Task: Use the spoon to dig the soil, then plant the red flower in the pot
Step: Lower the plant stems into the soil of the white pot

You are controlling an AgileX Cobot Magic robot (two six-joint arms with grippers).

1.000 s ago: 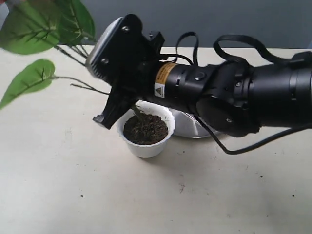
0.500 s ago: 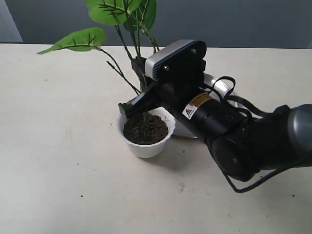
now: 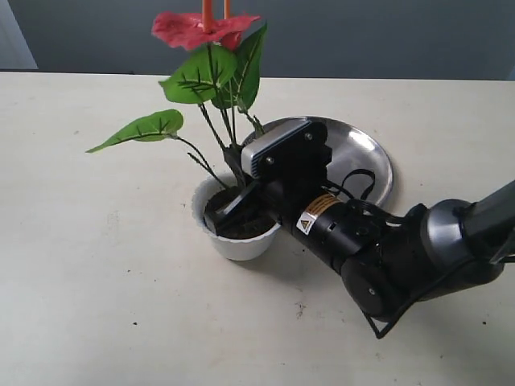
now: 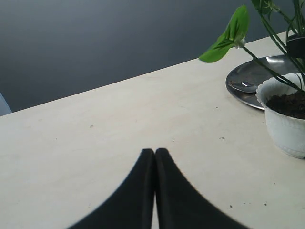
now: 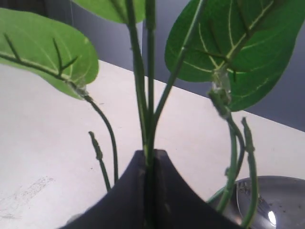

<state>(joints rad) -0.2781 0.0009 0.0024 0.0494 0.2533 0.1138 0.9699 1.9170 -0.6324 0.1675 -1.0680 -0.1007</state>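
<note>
The red flower [image 3: 204, 29] stands upright with its stems going down into the soil [image 3: 251, 226] of the white pot [image 3: 241, 244]. My right gripper [image 3: 232, 201] is shut on the stems just above the pot rim; in the right wrist view the green stem [image 5: 148, 95] runs between the closed fingers of the right gripper [image 5: 150, 153]. My left gripper [image 4: 155, 151] is shut with nothing in it, held up over bare table, apart from the pot [image 4: 284, 129]. The spoon [image 4: 243, 86] lies on the steel plate [image 4: 257, 74].
The round steel plate [image 3: 372, 161] sits just behind and right of the pot, partly covered by my right arm. Green leaves [image 3: 141, 129] spread left above the table. A dark wall lies beyond the table's far edge.
The flower has swung from leaning far left to upright, and its red bloom has come into view. My right arm has turned and lowered, bringing the stems down into the pot.
</note>
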